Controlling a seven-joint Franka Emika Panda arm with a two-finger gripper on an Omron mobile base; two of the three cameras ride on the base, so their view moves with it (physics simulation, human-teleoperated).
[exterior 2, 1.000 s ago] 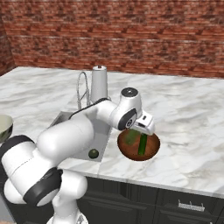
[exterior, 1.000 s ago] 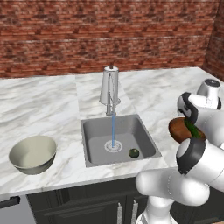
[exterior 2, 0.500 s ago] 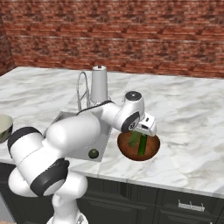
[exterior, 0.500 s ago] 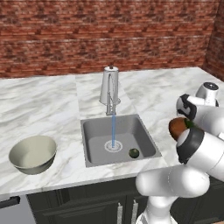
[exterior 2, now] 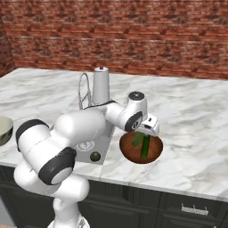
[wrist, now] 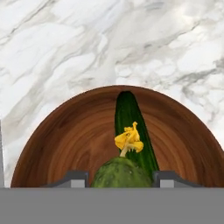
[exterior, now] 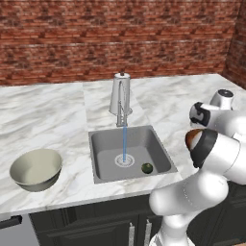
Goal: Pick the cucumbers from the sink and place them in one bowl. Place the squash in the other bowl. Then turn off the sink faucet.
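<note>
Marble counter (exterior: 43,115) under a brick wall. Wooden bowl (exterior 2: 130,152) right of the sink (exterior: 103,144): long dark cucumber (wrist: 131,127) lies inside it. Gripper (wrist: 120,178) hovers over the bowl, fingers clamped on the plump lighter cucumber (wrist: 121,173), yellow blossom end showing. Sink basin holds the small round squash (exterior: 147,168) near its front right corner; water streams from the faucet (exterior: 120,96) onto the drain. Grey-beige bowl (exterior: 36,168) sits on the counter left of the sink.

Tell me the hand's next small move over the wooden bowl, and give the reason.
Probably open the hand and drop the plump cucumber. It sits between the fingertips right above the wooden bowl, where the long dark cucumber already lies; the squash waits in the sink.
</note>
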